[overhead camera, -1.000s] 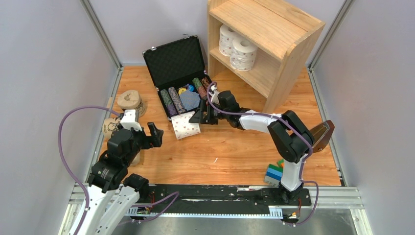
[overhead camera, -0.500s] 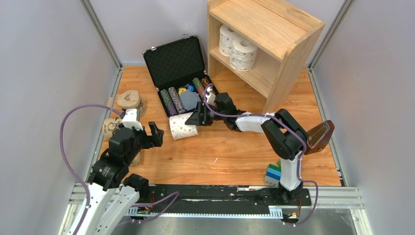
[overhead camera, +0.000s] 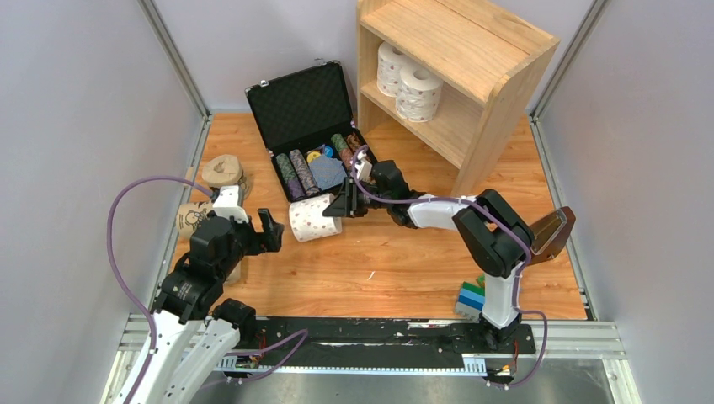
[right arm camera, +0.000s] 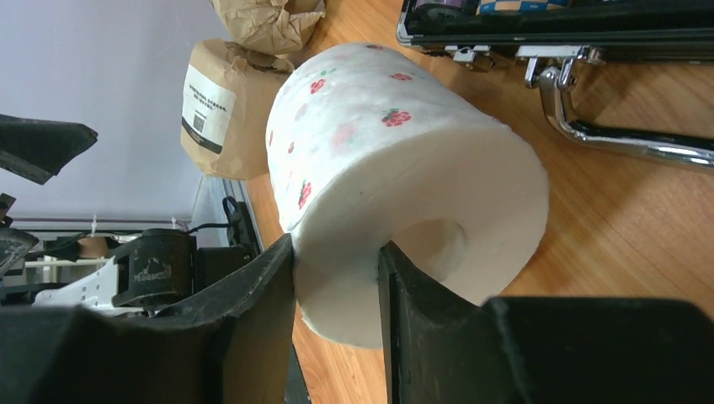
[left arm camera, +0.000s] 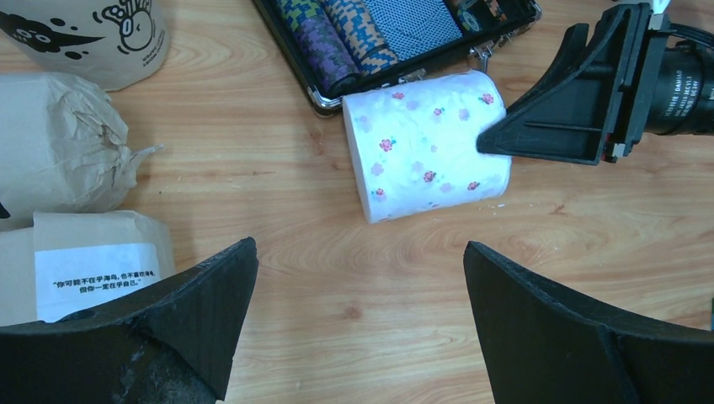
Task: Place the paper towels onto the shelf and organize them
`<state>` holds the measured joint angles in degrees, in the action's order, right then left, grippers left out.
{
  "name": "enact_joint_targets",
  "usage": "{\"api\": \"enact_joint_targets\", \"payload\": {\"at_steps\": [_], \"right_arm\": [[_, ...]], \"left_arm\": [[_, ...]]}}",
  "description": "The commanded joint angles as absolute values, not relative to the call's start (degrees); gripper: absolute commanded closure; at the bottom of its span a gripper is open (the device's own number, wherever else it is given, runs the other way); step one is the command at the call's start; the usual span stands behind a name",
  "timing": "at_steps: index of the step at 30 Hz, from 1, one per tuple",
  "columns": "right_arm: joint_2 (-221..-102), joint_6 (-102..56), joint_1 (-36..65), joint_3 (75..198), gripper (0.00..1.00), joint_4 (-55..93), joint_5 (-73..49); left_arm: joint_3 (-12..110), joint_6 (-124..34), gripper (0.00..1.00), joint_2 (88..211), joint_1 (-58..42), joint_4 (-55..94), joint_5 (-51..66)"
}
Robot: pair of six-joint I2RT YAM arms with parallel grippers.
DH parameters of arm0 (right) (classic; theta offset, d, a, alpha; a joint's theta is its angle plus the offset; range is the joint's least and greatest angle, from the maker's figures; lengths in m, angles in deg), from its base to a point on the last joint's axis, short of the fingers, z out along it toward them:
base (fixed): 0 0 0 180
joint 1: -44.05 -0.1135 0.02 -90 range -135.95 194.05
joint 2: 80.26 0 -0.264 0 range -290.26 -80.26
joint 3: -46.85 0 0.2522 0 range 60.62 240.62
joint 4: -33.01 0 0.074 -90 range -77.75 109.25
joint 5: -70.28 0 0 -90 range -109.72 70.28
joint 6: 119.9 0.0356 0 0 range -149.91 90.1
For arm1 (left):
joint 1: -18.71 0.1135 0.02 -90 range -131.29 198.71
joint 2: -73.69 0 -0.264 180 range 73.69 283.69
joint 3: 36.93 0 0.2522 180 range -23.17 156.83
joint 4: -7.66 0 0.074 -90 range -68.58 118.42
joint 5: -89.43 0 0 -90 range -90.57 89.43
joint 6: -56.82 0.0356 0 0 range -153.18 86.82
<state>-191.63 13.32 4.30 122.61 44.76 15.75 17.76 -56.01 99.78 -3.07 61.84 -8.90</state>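
Note:
A white paper towel roll with pink dots (overhead camera: 308, 219) (left arm camera: 429, 143) (right arm camera: 396, 143) lies on the table in front of the black case. My right gripper (overhead camera: 341, 204) (right arm camera: 337, 252) is shut on its wall, one finger inside the core hole and the other outside. Two white rolls (overhead camera: 390, 69) (overhead camera: 418, 91) stand on the inner board of the wood shelf (overhead camera: 497, 93). Three tan-wrapped rolls (left arm camera: 84, 29) (left arm camera: 59, 151) (left arm camera: 93, 261) sit at the left edge. My left gripper (overhead camera: 257, 237) (left arm camera: 359, 248) hangs open over bare wood beside them, holding nothing.
An open black case (overhead camera: 303, 105) with rows of poker chips (overhead camera: 296, 172) lies behind the held roll, its metal latch close to it. Coloured blocks (overhead camera: 471, 296) and a brown object (overhead camera: 551, 234) sit at the right. Grey walls close in on both sides.
My right gripper's jaws have closed on the white roll's wall, and the roll has shifted slightly left. The left arm has barely moved.

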Motion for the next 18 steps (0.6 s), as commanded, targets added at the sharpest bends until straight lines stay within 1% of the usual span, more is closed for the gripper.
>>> {"api": "enact_joint_targets", "payload": {"at_steps": [1, 6, 9, 13, 18], "right_arm": [[-184.7, 7.5, 3.9, 122.4, 0.82, 39.7, 14.4], [-179.0, 2.7, 3.7, 122.4, 0.85, 30.6, 11.1], [-175.5, -1.8, 3.0, 123.7, 0.85, 22.2, 5.9], [-173.1, -7.4, 0.8, 129.5, 0.85, 3.0, -5.4], [-175.5, -11.0, -4.5, 139.9, 0.86, -18.9, -24.8]], "left_arm": [[17.5, -55.5, 0.0, 100.1, -3.3, 59.7, -8.0], [17.5, -55.4, 0.0, 99.9, -3.3, 59.6, -7.8], [17.5, -55.5, 0.0, 99.9, -3.3, 59.6, -7.6], [17.5, -55.4, 0.0, 99.8, -3.3, 59.5, -7.3], [17.4, -55.4, 0.0, 99.6, -3.3, 59.5, -7.4]]}}
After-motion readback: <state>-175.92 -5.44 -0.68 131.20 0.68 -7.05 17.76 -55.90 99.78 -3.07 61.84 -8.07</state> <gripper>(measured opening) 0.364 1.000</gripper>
